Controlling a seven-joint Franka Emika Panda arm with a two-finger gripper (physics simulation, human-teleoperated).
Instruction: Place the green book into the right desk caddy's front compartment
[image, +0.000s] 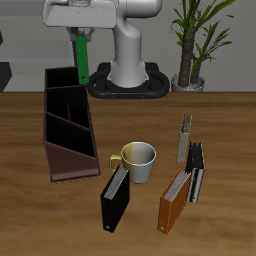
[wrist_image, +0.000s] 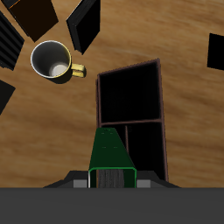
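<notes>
The green book (image: 81, 56) is off the counter (image: 215, 120), hanging upright from the pincer (image: 80, 36), which is clenched on its upper end, above the far end of the right desk caddy (image: 68, 130). From the wrist view the book (wrist_image: 108, 147) points down over the box's dark compartments (wrist_image: 129, 94). So pickup and lift look finished; what remains is lowering it into the back compartment and letting go. The mug (image: 138, 160), black book (image: 115, 201) and orange book (image: 174, 202) sit near the front edge, apart from the box
</notes>
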